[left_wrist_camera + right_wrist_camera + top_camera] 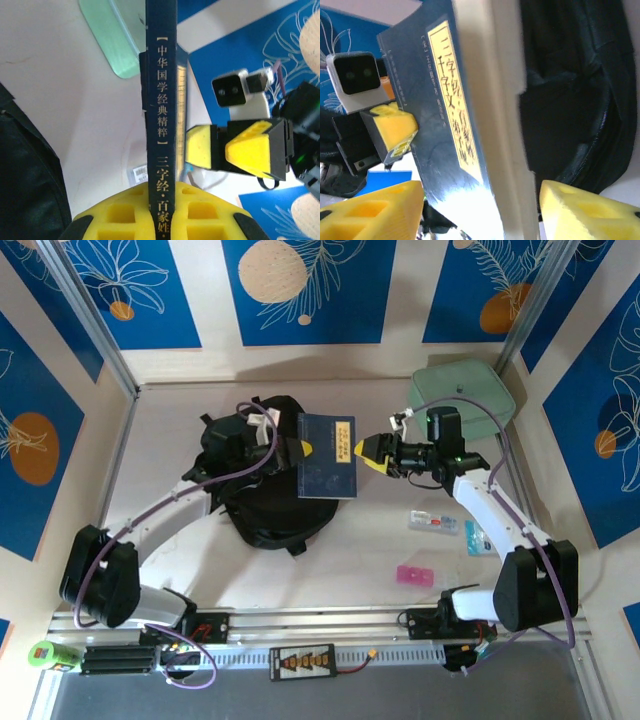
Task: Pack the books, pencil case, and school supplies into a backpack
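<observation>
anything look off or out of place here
Nothing spilled or damaged. The navy book is held over the black backpack, clamped at its spine by the left end effector; the right end effector stands open around the opposite edge.

mint green case sits far right on the white table, blue leaf-print panels behind, possibly a green cylinder near-left.

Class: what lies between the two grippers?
The dark navy book, over the black backpack, spans the stretch between the left gripper and the right gripper; the top view shows this.
</observation>
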`<act>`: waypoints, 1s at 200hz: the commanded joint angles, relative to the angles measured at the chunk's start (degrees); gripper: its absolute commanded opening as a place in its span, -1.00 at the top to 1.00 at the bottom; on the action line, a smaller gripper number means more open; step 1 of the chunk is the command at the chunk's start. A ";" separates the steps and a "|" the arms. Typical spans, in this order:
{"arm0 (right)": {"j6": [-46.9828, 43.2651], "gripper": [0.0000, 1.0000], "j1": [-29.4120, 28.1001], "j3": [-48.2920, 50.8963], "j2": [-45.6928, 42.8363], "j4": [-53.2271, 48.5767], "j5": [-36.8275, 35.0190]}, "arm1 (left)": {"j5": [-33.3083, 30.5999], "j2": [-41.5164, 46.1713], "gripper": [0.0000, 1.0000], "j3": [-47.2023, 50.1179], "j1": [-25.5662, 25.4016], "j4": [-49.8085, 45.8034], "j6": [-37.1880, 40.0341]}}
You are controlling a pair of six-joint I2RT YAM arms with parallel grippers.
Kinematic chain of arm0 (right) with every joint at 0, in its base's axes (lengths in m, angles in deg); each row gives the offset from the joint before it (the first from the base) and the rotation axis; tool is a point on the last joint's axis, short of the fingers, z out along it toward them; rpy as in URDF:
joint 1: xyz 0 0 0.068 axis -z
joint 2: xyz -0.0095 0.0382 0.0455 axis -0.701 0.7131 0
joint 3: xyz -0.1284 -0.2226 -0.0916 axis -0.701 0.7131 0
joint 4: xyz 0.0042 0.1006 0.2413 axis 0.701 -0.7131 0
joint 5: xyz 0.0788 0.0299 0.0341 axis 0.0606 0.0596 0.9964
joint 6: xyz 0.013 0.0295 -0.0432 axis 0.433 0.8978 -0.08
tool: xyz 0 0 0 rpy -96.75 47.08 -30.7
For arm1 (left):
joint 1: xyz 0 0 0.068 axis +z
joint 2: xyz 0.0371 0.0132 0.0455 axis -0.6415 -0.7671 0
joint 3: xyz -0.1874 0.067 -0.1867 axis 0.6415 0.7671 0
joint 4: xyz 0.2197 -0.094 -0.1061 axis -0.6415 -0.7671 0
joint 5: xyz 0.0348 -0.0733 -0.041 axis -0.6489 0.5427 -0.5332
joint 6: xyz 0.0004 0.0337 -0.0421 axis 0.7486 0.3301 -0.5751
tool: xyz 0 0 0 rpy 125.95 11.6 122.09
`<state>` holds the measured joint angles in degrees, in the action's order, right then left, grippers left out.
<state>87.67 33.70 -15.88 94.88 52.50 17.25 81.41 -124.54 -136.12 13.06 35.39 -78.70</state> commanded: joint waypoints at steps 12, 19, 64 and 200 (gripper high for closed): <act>9.51 -0.63 -2.15 3.97 -2.99 6.23 -4.60 | -8.81 4.07 1.00 1.04 2.34 5.42 -6.93; 11.52 -0.68 -2.98 4.60 -3.13 7.41 -5.57 | -11.10 4.95 1.00 1.40 2.46 5.16 -8.36; 29.57 -0.83 -9.20 10.38 -3.03 24.44 -10.05 | -23.95 9.16 1.00 2.59 2.58 3.09 -15.37; 44.44 -0.84 -28.39 4.54 7.64 45.50 -34.25 | -32.56 14.86 1.00 11.23 2.68 14.79 -32.39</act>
<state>128.59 5.83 -9.13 100.72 94.07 -13.50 51.05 -111.65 -126.07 15.15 41.82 -106.83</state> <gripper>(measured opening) 0.931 0.104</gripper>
